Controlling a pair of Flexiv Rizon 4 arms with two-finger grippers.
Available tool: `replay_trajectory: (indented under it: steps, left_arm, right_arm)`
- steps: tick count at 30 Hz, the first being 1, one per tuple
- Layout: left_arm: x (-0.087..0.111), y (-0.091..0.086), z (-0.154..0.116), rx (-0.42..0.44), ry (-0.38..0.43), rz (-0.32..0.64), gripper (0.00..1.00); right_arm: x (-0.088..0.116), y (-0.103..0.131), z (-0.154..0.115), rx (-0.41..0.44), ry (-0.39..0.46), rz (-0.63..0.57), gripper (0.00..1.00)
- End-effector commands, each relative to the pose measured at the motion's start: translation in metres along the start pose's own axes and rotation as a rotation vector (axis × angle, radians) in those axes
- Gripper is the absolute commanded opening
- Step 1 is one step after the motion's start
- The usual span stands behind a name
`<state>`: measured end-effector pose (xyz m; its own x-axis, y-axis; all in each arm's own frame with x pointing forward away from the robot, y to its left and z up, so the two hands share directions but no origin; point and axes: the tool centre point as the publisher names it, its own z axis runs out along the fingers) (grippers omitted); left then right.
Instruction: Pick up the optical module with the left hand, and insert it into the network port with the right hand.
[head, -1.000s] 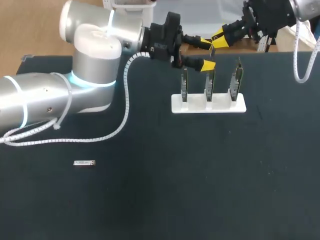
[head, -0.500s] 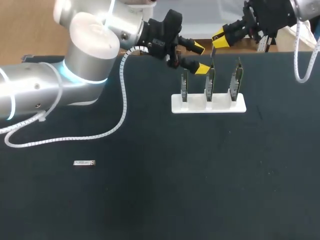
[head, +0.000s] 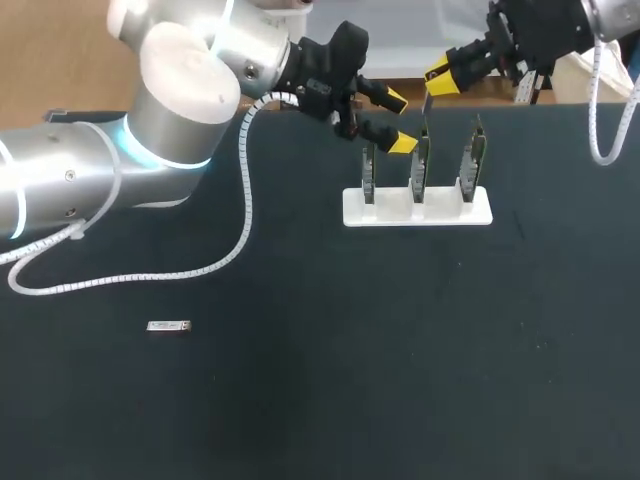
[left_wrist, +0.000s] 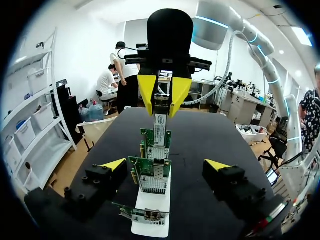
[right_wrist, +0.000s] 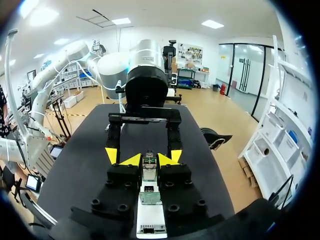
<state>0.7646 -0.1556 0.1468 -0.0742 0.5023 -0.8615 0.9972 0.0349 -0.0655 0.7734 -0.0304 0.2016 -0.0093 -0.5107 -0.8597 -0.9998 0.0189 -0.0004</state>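
A thin silver optical module (head: 424, 103) hangs in my right gripper (head: 438, 82), which is shut on it just above the middle of three upright green network cards (head: 420, 165). The cards stand in a white stand (head: 418, 208). In the right wrist view the module (right_wrist: 149, 164) sits between my right gripper's (right_wrist: 150, 160) yellow tips. My left gripper (head: 398, 122) is open beside the leftmost card and holds nothing. The left wrist view looks along the card row (left_wrist: 151, 175) between the open left gripper (left_wrist: 165, 165) tips, with the held module (left_wrist: 160, 127) ahead. A second module (head: 168, 326) lies on the table at front left.
The black table (head: 400, 380) has bare room in front of the stand. My left arm's white cable (head: 240, 210) loops over the table at the left. The left arm's fingers (right_wrist: 111, 154) show just beyond the stand (right_wrist: 150, 220) in the right wrist view.
My left arm has swung back and to the left, drawing its open gripper a little away from the cards. The right gripper and its module have stayed put.
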Motion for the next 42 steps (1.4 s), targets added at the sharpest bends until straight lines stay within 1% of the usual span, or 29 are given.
replay_trajectory:
  steps: [1, 7, 16, 22, 32, 42]
  left_arm:
    - [-0.004, 0.007, 0.004, 0.013, 0.01, 0.003, 1.0]
    - [-0.004, 0.009, 0.006, 0.026, 0.019, 0.002, 1.0]
    - [0.001, 0.007, 0.007, 0.04, 0.039, -0.009, 1.0]
    - [0.005, 0.002, 0.008, 0.068, 0.042, 0.002, 1.0]
    - [0.005, 0.002, 0.008, 0.068, 0.042, 0.002, 1.0]
    - [0.005, 0.002, 0.008, 0.068, 0.042, 0.002, 1.0]
  right_arm:
    - [0.001, 0.002, -0.001, 0.004, -0.001, 0.003, 0.0]
    - [0.002, 0.002, -0.002, 0.005, -0.002, 0.006, 0.0]
    - [0.003, 0.001, -0.002, -0.002, -0.001, 0.006, 0.0]
    - [0.002, -0.001, -0.001, -0.02, 0.003, -0.001, 0.0]
    - [0.009, -0.005, 0.003, -0.038, 0.015, -0.004, 0.0]
    - [0.021, -0.005, 0.011, -0.066, 0.027, 0.011, 0.0]
